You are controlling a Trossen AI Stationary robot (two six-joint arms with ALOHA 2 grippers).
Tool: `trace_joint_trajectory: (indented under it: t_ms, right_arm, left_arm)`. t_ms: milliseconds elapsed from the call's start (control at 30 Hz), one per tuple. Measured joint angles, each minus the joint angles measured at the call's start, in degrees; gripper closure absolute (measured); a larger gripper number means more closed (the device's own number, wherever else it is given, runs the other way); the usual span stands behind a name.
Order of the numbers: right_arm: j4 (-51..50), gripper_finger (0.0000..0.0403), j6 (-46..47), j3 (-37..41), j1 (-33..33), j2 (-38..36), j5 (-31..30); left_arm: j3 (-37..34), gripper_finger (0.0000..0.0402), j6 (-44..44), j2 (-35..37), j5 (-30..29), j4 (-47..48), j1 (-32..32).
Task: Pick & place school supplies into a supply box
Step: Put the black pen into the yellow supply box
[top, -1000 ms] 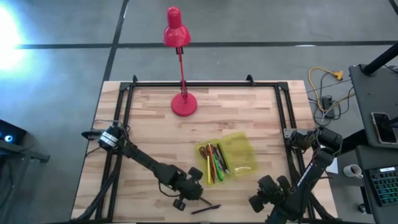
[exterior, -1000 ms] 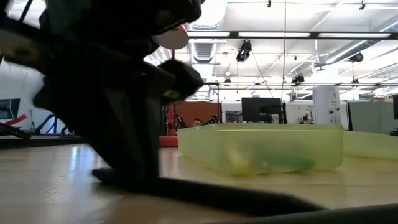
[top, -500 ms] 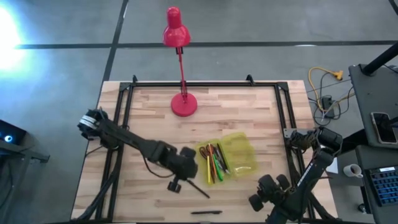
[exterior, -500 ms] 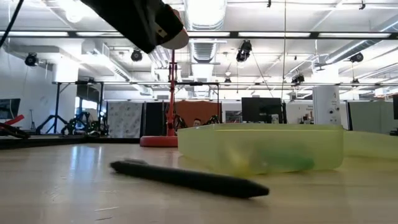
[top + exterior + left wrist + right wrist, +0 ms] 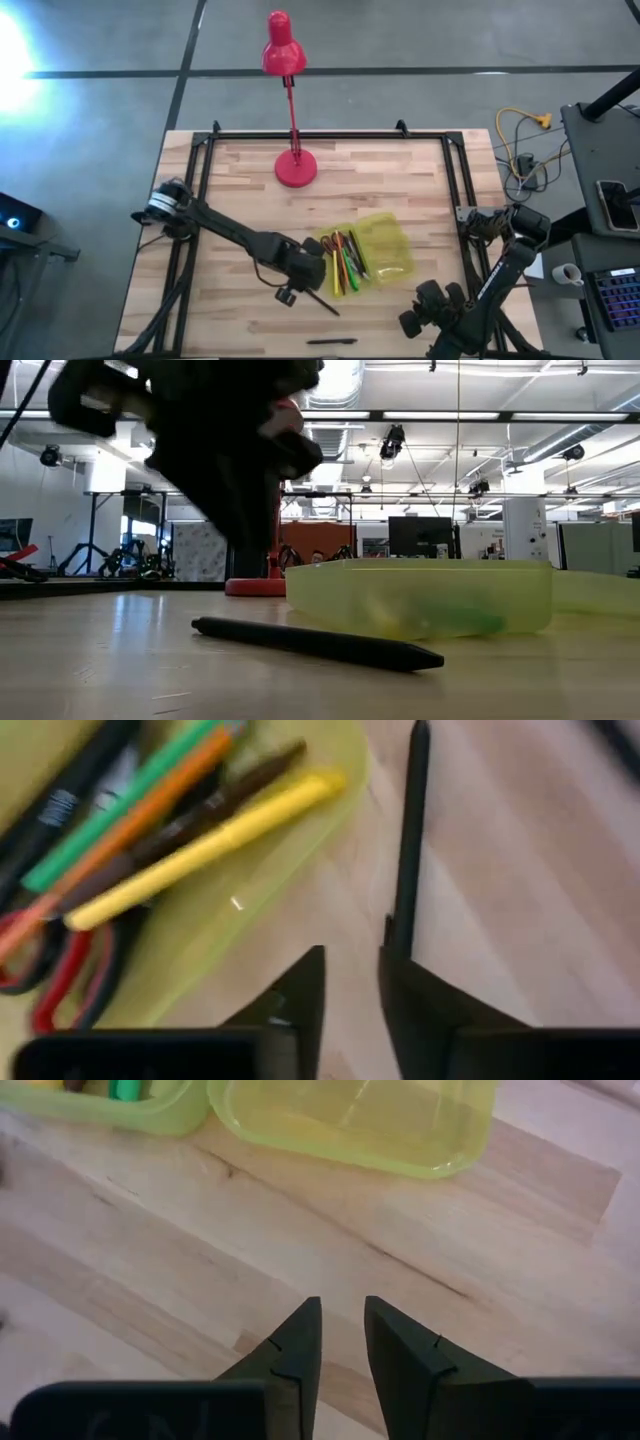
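Observation:
The supply box [image 5: 390,250] lies open on the table, its lid flat to the right of its tray. In the tray lie school supplies [image 5: 343,262]: red-handled scissors [image 5: 70,990], a green marker [image 5: 120,815], a yellow one and dark pens. A black pen [image 5: 322,301] lies flat on the table by the tray's near left corner. My left gripper [image 5: 352,970] hangs open just above that pen's left end [image 5: 205,626], clear of it in the low view. My right gripper [image 5: 342,1330] waits near the front right, open and with nothing between its fingers.
A second black pen [image 5: 330,341] lies along the table's front edge. A red desk lamp [image 5: 296,168] stands at the far middle. Bare wood lies left of the box and between the box and the lamp.
My left gripper has risen from the front edge and gone toward the far edge, to the box's near left corner. A black pen now lies on the table beside that corner, where none lay a second ago. The pen at the front edge has turned to lie along it.

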State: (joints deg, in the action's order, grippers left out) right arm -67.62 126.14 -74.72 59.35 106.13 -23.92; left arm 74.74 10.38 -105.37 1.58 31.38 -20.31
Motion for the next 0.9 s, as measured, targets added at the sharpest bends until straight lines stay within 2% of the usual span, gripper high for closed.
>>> trace_joint_trajectory:
  t_ms: [200, 367, 467, 667, 800, 900]
  right_arm:
    - [0.73, 0.0326, -0.10, 0.02, -0.13, 0.00, 0.42]
    - [0.69, 0.0324, -0.15, 0.02, -0.34, 0.00, 0.55]
    - [0.65, 0.0327, -0.32, 0.06, -0.39, 0.00, 0.57]
    - [0.53, 0.0330, -0.41, 0.15, -0.37, 0.00, 1.26]
    - [0.51, 0.0326, -0.33, 0.26, -0.37, 0.01, 1.93]
    - [0.51, 0.0323, -0.34, 0.28, -0.34, 0.02, 1.94]
  left_arm:
    - [0.13, 0.0238, 1.93, -2.16, 1.01, -3.56, -0.95]
    - [0.12, 0.0221, 3.24, -4.48, 3.57, -6.51, -1.95]
    - [0.35, 0.0234, 3.27, -6.47, 3.52, -9.42, -2.34]
    - [0.39, 0.0286, 3.87, -10.27, 3.27, -10.30, -2.61]
    - [0.28, 0.0341, 4.34, -11.71, -0.15, -9.45, -3.16]
    - [0.31, 0.0385, 4.37, -11.75, -0.32, -8.00, -3.09]
